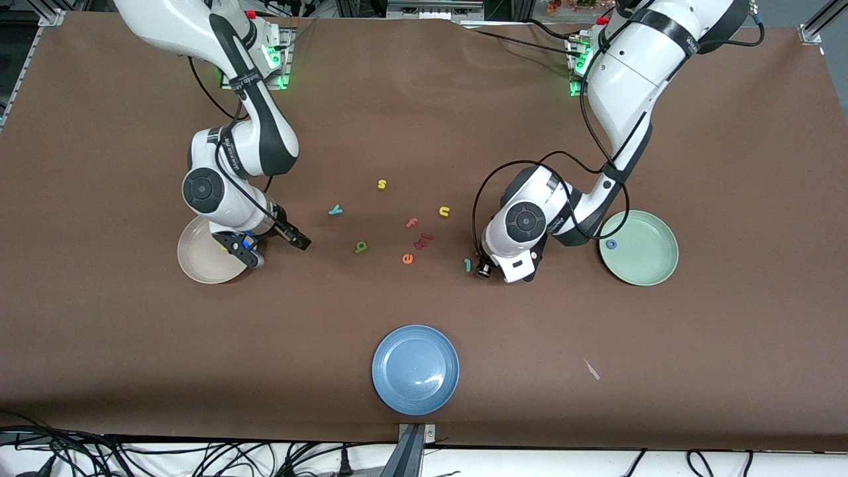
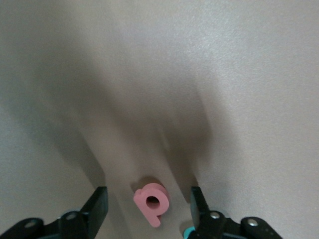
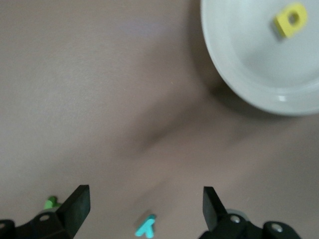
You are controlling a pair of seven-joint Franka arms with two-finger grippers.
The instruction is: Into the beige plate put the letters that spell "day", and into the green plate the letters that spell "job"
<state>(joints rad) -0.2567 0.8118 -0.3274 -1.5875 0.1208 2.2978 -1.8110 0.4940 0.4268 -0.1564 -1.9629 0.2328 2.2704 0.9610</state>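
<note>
Three plates sit on the desk: beige plate [image 1: 199, 262] holding one yellow letter [image 3: 290, 20], green plate [image 1: 646, 255] holding one blue "o" [image 1: 611, 244], and an empty blue plate [image 1: 415, 369]. The left tool [image 2: 148, 206] straddles the pink "b" [image 2: 152, 201], fingers not touching it. The right tool [image 3: 144, 201] hangs wide beside the beige plate

blue ring "o" [image 1: 611, 244] in green plate [image 1: 652, 265] | teal "y" [image 1: 336, 211] on table | blue plate [image 1: 415, 369] nearest camera
</note>
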